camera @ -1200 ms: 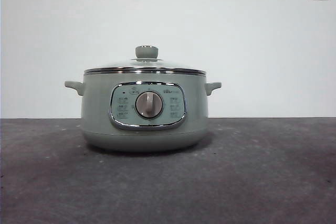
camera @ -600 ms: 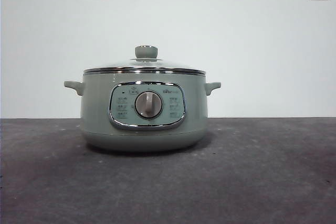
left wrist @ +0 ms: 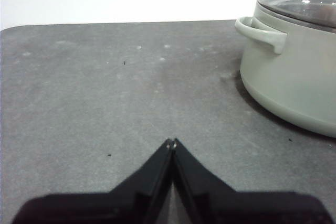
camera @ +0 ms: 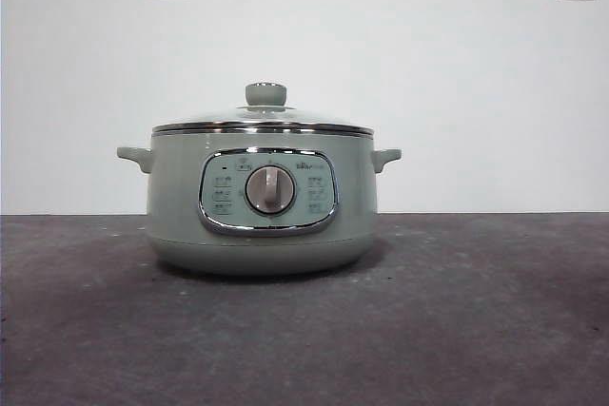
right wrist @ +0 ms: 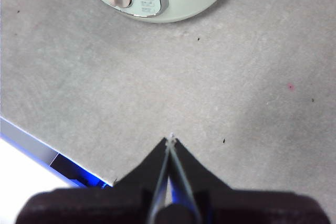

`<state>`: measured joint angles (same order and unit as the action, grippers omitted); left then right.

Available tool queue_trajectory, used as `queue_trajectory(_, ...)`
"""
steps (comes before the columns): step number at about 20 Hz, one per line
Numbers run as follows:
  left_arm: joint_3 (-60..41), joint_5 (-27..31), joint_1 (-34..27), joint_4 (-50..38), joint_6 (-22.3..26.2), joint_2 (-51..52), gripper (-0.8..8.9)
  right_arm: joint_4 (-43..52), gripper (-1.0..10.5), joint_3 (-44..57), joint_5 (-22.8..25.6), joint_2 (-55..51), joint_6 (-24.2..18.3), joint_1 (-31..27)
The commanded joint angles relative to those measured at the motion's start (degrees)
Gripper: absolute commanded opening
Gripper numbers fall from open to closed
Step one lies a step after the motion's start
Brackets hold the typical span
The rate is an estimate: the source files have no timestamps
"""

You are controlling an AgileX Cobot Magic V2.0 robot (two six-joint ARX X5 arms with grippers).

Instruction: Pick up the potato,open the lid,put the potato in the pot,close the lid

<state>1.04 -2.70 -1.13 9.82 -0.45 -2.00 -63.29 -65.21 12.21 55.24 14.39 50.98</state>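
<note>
pot (camera: 262, 199) centre of table (camera: 476, 330), lid (camera: 264, 121) seated | left gripper (left wrist: 171, 141) clenched, empty, pot at 2 o'clock | right gripper (right wrist: 170, 139) clenched, empty, pot at 11 o'clock

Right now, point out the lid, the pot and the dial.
lid (camera: 265, 95), front view, on its green knob.
pot (camera: 171, 192), front view, on the bare green wall beside the panel.
dial (camera: 270, 189), front view, on the middle of the grey knob.

The pot's (camera: 262, 199) front panel (camera: 267, 191) bears small print; none is legible.
</note>
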Motion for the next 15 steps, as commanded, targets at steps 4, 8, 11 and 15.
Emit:
queue_trajectory(4,-0.6,-0.3,-0.1,-0.3,0.7,-0.9,-0.03,0.2,0.0,0.5,0.8,-2.3,-0.9,-1.4)
queue_trajectory(8,-0.6,-0.3,-0.1,-0.4,0.7,-1.6,-0.03,14.6,0.0,7.3,-1.2,-8.4,-12.3,-13.4)
queue_trajectory(11,-0.6,-0.3,-0.1,-0.4,0.7,-1.8,-0.03,40.4,0.0,25.4,-14.4,-20.1,-21.3,-26.8)
queue_trajectory(15,-0.6,-0.3,-0.1,-0.4,0.7,-1.8,-0.03,55.9,0.0,46.1,-17.6,-35.2,-25.7,-39.5)
